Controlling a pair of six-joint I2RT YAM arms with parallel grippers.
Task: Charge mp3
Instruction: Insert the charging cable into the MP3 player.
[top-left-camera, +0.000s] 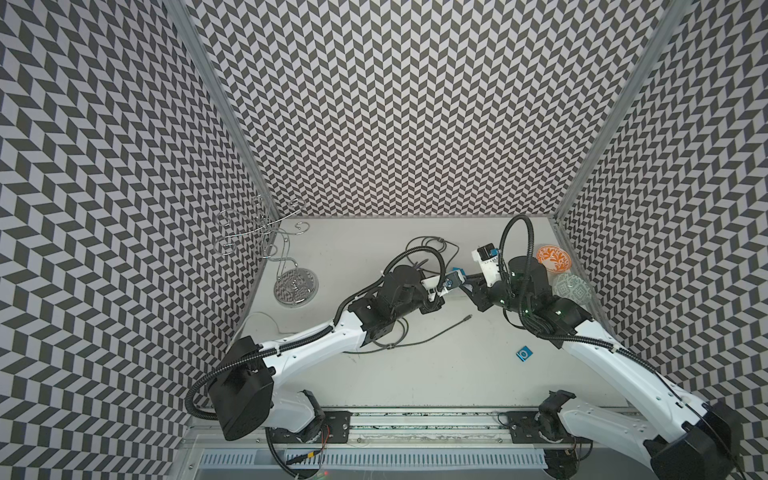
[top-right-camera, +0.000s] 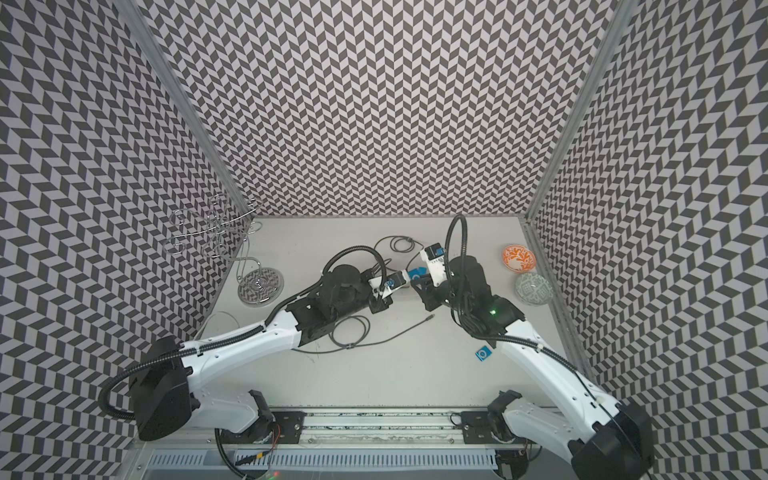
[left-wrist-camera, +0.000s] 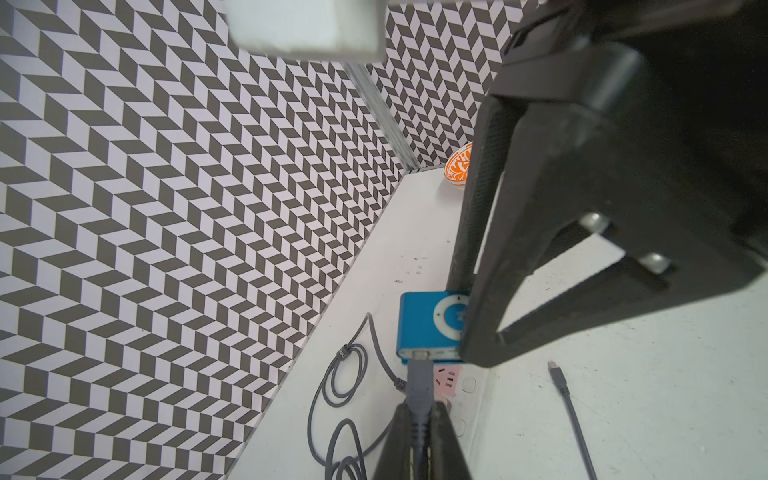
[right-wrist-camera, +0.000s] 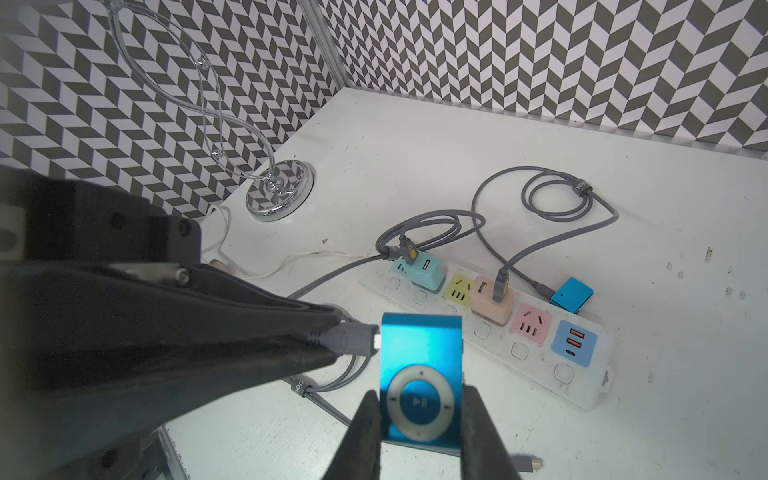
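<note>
Plugging appears to be proceeding: left gripper (left-wrist-camera: 419, 436), pinching the cable plug (left-wrist-camera: 417, 374), is meeting the port of the blue mp3 player (right-wrist-camera: 422, 349). Right gripper (right-wrist-camera: 422, 419) is clamping the player above the table (top-left-camera: 415, 374), toward one o'clock of centre. The next move is likely calling for straight, aligned pushing.

Glossy metallic mp3 player (right-wrist-camera: 419, 353), matt grey plug (right-wrist-camera: 349, 338), mirror-chrome stand base (right-wrist-camera: 279, 195).

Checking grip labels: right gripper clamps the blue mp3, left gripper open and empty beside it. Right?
Not quite. The left gripper isn't open and empty: it is shut on the gray cable plug, whose tip sits at the player's edge, as the right wrist view shows. The right gripper does clamp the blue mp3.
</note>
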